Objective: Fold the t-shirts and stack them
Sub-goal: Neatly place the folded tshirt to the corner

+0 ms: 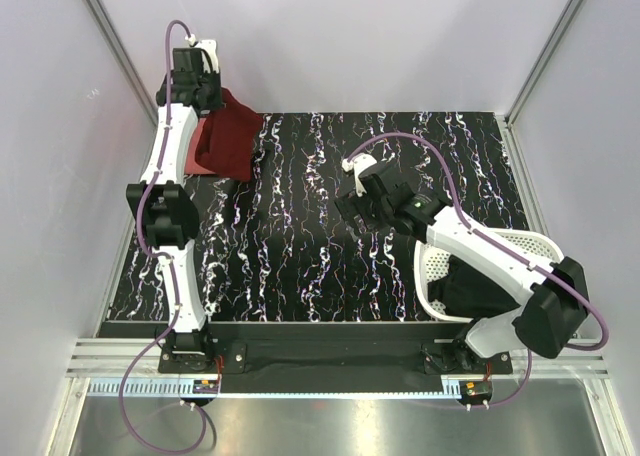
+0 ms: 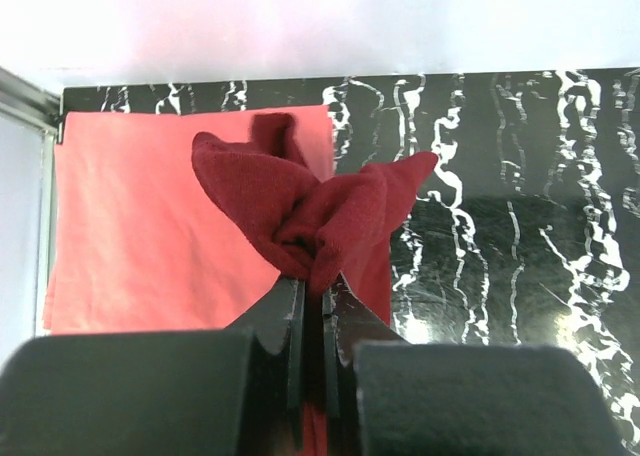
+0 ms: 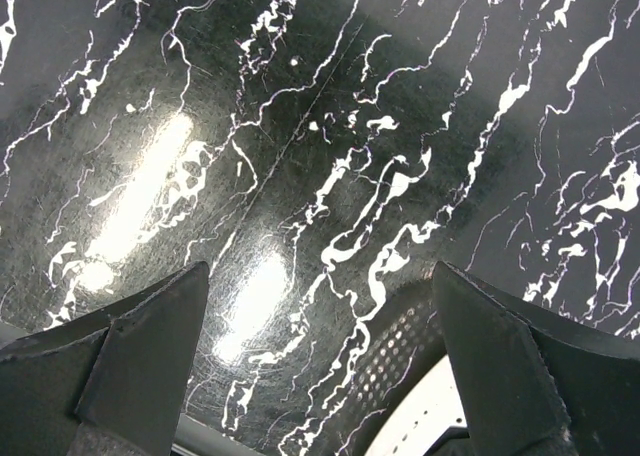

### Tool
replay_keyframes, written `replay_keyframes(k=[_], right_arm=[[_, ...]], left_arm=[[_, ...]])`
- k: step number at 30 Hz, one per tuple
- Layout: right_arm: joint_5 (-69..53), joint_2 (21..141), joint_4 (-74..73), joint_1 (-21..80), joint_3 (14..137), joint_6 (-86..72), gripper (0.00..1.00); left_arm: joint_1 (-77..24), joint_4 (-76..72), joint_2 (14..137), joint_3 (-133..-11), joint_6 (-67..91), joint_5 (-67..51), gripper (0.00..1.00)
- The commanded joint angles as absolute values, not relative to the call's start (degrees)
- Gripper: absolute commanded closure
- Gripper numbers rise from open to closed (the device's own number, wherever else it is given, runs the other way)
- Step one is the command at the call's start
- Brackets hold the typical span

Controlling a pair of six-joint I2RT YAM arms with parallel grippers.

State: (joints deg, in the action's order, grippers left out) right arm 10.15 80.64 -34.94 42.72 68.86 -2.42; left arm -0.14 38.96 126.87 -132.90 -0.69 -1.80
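Pinching a bunched ridge of the dark maroon red soft cloth t-shirt (image 2: 300, 201) in the left gripper (image 2: 314, 281) at the far left corner of the black, white-veined marble-patterned table (image 1: 300, 226), both dark fingers (image 2: 285, 316) pressed together with only cloth between them. Pushing that crumpled fold up out of the jaws in two rounded lobes, one leaning left and one leaning right, with more of the same maroon cloth trailing down past the right-hand finger. Holding the maroon shirt directly over the lighter coral pink soft cloth t-shirt (image 2: 140, 226), which is spread flat and square on the table beneath and to the left of the gripper, close to the table's far edge. Showing, from the top camera, the maroon cloth draped just right of the left wrist and reaching down onto the corner of the table. Hovering the right gripper (image 3: 320, 271) over the bare middle of the table, well apart from both red shirts, its fingers (image 3: 140, 356) spread wide with nothing between them but tabletop. Finding the black soft cloth t-shirt (image 1: 470, 286) heaped inside the white plastic lattice basket (image 1: 520, 241) at the near right of the table, partly covered by the right arm. Catching a curved white perforated piece at the bottom of the right wrist view, just below the parted fingers.
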Motion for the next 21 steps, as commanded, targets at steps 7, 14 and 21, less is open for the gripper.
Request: replay_keyframes(k=[7, 14, 21], right_arm=[[8.1, 83.0, -33.7, 41.3, 72.9, -1.2, 0.00], [7.6, 83.9, -32.8, 40.6, 73.7, -1.2, 0.00], [7.4, 84.6, -33.0, 40.3, 74.4, -1.1, 0.00]], left_arm=[[1.7, 35.2, 124.5, -139.4, -2.4, -4.2, 1.00], [2.5, 36.0, 124.0, -140.1, -2.4, -4.7, 1.00], [3.1, 33.9, 125.2, -140.0, -3.4, -5.4, 1.00]])
